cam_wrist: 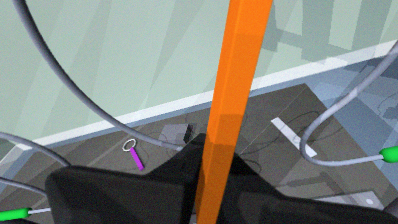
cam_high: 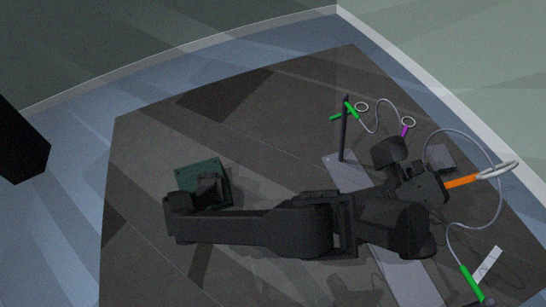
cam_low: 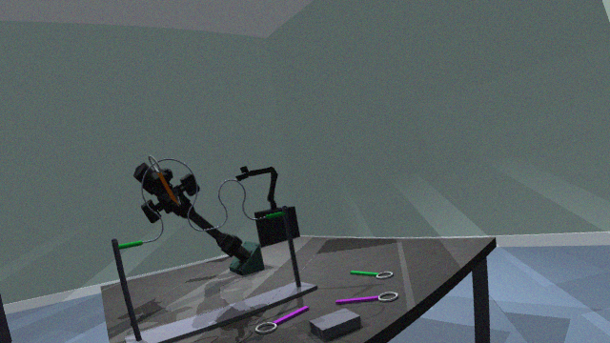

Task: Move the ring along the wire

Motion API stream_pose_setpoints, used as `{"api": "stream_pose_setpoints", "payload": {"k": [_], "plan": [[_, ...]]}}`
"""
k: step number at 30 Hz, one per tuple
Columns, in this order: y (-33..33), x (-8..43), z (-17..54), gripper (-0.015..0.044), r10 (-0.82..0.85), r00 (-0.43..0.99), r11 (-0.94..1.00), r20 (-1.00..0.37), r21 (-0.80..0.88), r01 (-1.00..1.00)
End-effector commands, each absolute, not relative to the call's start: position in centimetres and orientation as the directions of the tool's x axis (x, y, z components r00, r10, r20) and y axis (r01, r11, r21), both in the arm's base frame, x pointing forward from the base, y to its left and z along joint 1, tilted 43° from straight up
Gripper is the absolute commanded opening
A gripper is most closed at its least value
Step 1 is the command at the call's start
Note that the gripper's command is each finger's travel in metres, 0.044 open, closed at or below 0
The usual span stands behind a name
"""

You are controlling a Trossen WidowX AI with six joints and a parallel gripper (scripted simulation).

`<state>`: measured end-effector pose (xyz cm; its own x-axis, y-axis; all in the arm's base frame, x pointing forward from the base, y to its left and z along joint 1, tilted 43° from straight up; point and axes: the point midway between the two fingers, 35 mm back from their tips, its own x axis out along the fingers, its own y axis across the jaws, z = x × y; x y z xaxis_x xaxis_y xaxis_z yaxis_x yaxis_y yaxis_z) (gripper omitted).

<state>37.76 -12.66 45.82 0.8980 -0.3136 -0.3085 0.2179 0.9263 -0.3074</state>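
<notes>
My gripper [cam_high: 445, 187] [cam_wrist: 207, 140] is shut on the orange handle [cam_high: 461, 182] [cam_low: 167, 188] [cam_wrist: 235, 75]. The pale ring [cam_high: 484, 175] [cam_low: 151, 157] at its far end is around the thin grey wire [cam_high: 501, 200] [cam_low: 245, 191] [cam_wrist: 75, 82], high on the side of the large loop; the ring is out of the wrist view. Whether ring and wire touch cannot be told. One green part [cam_high: 473, 282] [cam_low: 131, 245] [cam_wrist: 390, 154] is at the near post [cam_low: 126, 286]; the other green part [cam_high: 351, 110] [cam_low: 274, 215] [cam_wrist: 14, 214] is at the far post [cam_high: 343, 132] [cam_low: 292, 252].
On the table lie a grey block [cam_high: 441, 158] [cam_low: 335, 324] [cam_wrist: 172, 132], purple-handled rings [cam_low: 362, 299] [cam_wrist: 136, 159], a green-handled ring [cam_low: 364, 273] and a white strip [cam_high: 487, 264] [cam_wrist: 292, 135]. The posts stand on a long pale base [cam_high: 409, 273] [cam_low: 224, 310].
</notes>
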Motion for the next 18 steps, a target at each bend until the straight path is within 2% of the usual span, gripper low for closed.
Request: {"api": "stream_pose_setpoints", "payload": {"k": [1,18], "plan": [[-12.76,37.50,46.03,-0.0150,-0.329,0.898,0.911,-0.294,-0.350,0.219],[-13.64,37.40,46.42,-0.0150,-0.388,0.891,0.815,-0.237,-0.539,0.211]]}}
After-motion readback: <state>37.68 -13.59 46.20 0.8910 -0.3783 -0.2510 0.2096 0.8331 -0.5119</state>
